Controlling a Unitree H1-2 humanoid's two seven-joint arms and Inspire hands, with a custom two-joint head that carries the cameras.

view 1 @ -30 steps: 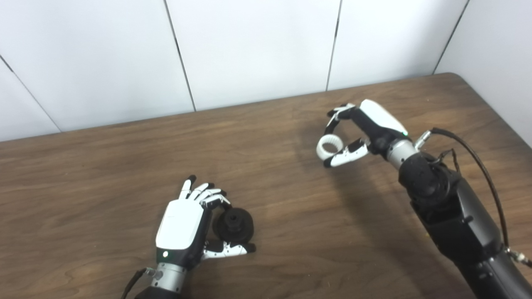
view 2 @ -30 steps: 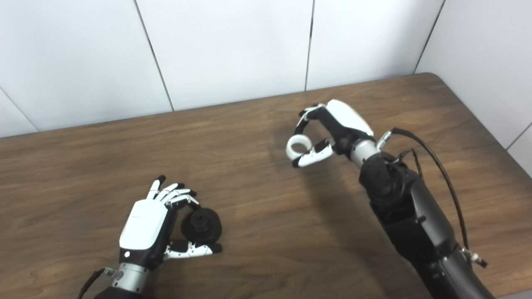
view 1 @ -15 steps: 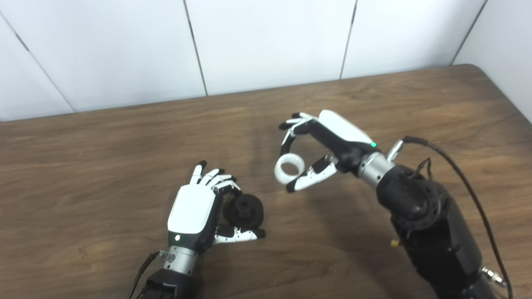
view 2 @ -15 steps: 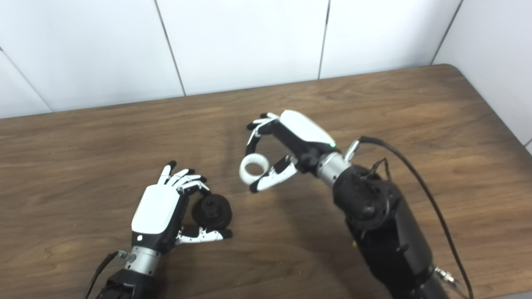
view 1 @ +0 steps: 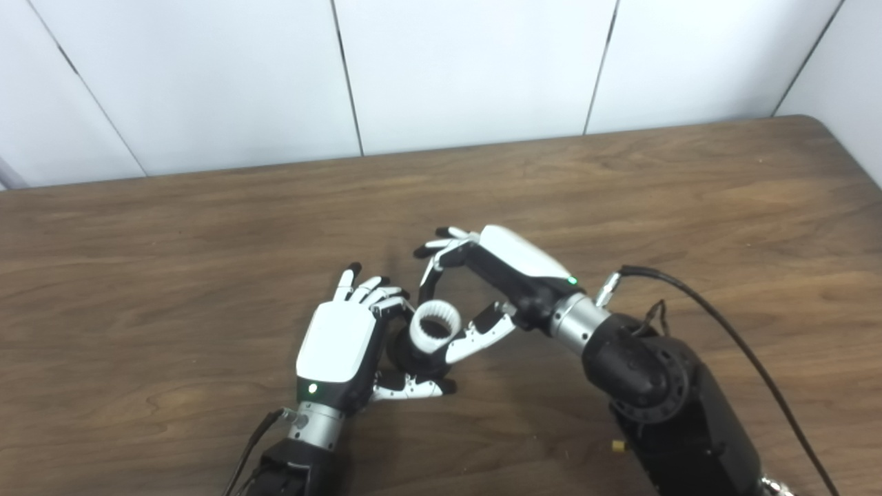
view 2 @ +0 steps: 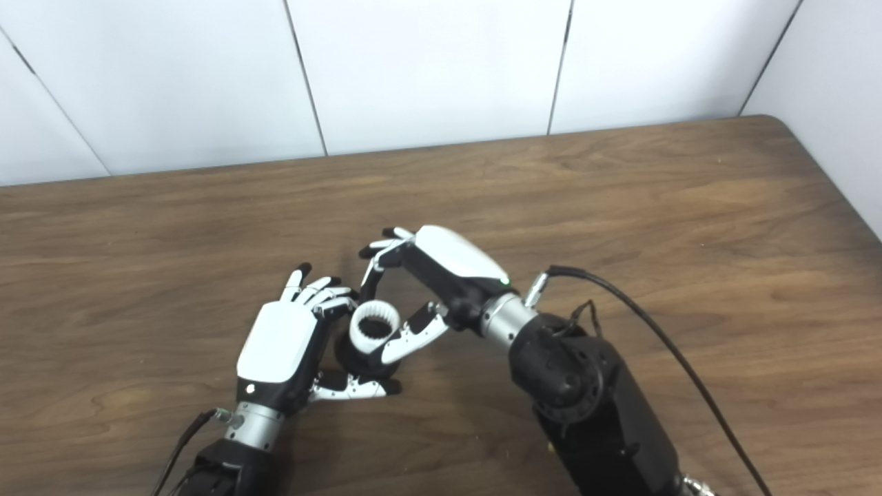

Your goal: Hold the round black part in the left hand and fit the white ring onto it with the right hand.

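My left hand [view 1: 335,348] rests low on the wooden table [view 1: 620,193], its fingers and thumb closed around the round black part [view 1: 400,350]. Most of that part is hidden behind the white ring [view 1: 434,326]. My right hand [view 1: 496,286] pinches the white ring between a finger and the thumb and holds it directly over the black part, opening facing up toward me. I cannot tell whether the ring touches the part.
The white panelled wall [view 1: 468,69] runs along the table's far edge. A black cable [view 1: 716,324] loops off my right forearm [view 1: 661,406] over the table's right side.
My right hand has carried the white ring left and nearer, from mid-table to right above the black part. The left hand kept its hold. The camera view has shifted too.
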